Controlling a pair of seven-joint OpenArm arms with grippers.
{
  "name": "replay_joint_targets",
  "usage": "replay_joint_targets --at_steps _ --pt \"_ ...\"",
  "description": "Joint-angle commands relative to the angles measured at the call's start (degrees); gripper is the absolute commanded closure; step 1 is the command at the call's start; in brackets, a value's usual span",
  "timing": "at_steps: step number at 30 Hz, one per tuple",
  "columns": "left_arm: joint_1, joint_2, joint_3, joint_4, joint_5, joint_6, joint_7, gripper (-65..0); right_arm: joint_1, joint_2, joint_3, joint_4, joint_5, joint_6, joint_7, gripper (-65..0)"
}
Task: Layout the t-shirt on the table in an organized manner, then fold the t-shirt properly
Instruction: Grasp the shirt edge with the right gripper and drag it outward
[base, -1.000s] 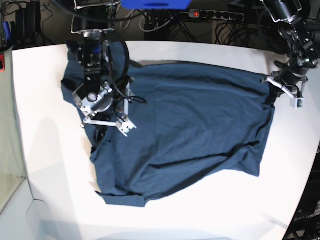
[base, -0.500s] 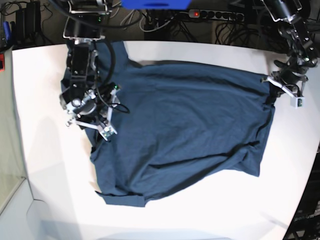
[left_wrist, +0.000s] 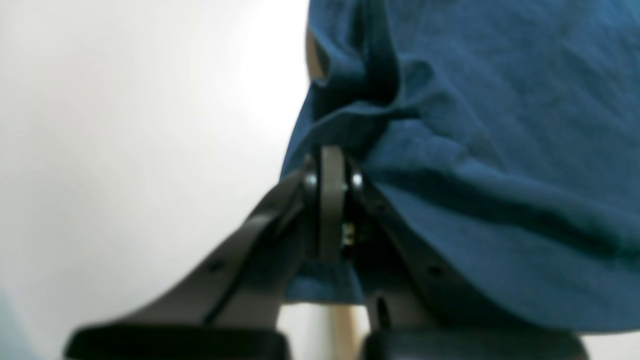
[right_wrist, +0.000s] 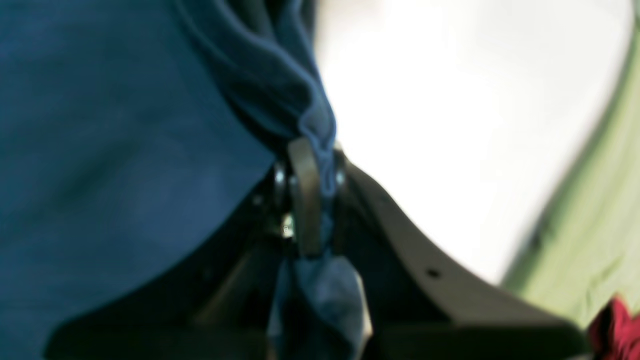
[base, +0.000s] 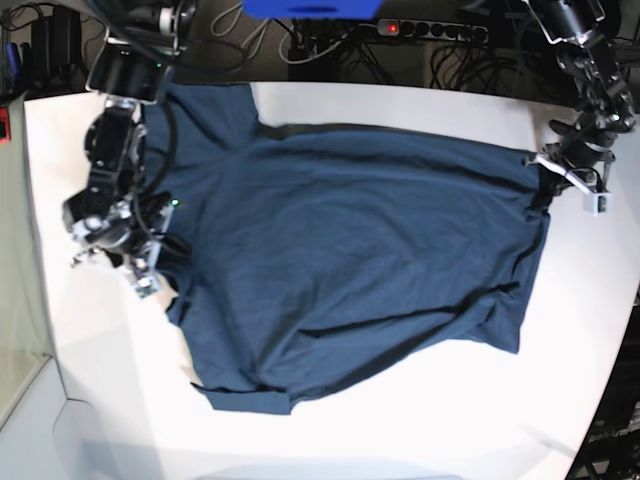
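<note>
The dark navy t-shirt (base: 350, 250) lies spread over the white table (base: 400, 430), with creases across its lower half. At the shirt's left edge, my right gripper (base: 160, 268) is shut on a bunched fold of the fabric. The right wrist view shows this pinch close up, with cloth of the t-shirt (right_wrist: 125, 125) caught in the right gripper (right_wrist: 310, 165). My left gripper (base: 542, 168) is shut on the shirt's far right corner. In the left wrist view, the left gripper (left_wrist: 331, 160) has its fingers closed on the hem of the t-shirt (left_wrist: 475, 125).
A power strip (base: 430, 30) and tangled cables lie behind the table's back edge. The table's curved right edge runs close to my left arm. The right wrist view shows a green surface (right_wrist: 590, 210) and a red object (right_wrist: 617, 330) beyond the table edge.
My right arm moved left across the shirt to its left edge and its gripper went from open to shut on the fabric. The left arm stayed still.
</note>
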Motion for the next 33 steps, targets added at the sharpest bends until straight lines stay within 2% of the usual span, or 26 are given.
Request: replay_joint_targets --at_steps 1,6,11,13,18,22,25,28,32,33 --pt "1.19 0.42 0.47 -1.76 6.25 1.03 7.98 -0.2 2.25 0.92 1.12 -0.39 -0.17 -0.29 0.52 -0.2" --pt "1.19 0.42 0.47 -1.76 6.25 1.03 7.98 -0.2 5.41 3.91 5.96 -7.51 -0.17 -0.29 0.52 -0.8" --pt "1.19 0.42 0.47 -1.76 6.25 1.03 7.98 -0.2 5.06 6.02 6.31 -12.17 0.09 -0.29 0.61 -1.7" --pt "1.19 0.42 0.47 -1.67 6.25 1.03 7.98 -0.2 5.06 6.11 6.48 -12.70 0.09 -0.29 0.52 -6.9" --pt "1.28 0.42 0.39 -0.96 6.08 0.94 7.98 -0.2 3.04 6.20 6.48 -9.53 0.36 -0.29 -1.41 -25.4" --pt "1.72 0.42 -0.14 3.78 5.64 0.94 8.33 -0.2 1.37 5.85 6.48 -1.44 3.17 -0.29 -4.22 -34.6" --pt "1.90 0.86 -2.69 9.41 5.64 0.94 9.38 -0.1 1.28 5.58 6.57 4.36 4.05 -0.29 -6.86 -36.0" --pt "2.51 1.03 -4.89 14.77 5.20 0.50 12.99 -0.3 1.28 4.62 6.48 6.73 4.05 -0.29 -7.39 -36.0" --pt "2.60 1.03 -8.67 20.05 2.91 -5.26 17.47 -5.3 1.37 4.18 6.31 6.82 4.05 -0.29 -7.48 -36.0" --pt "2.42 1.03 -9.55 20.49 2.91 -5.26 18.09 -6.5 1.19 3.39 6.40 6.91 4.05 -0.29 -7.48 -36.0"
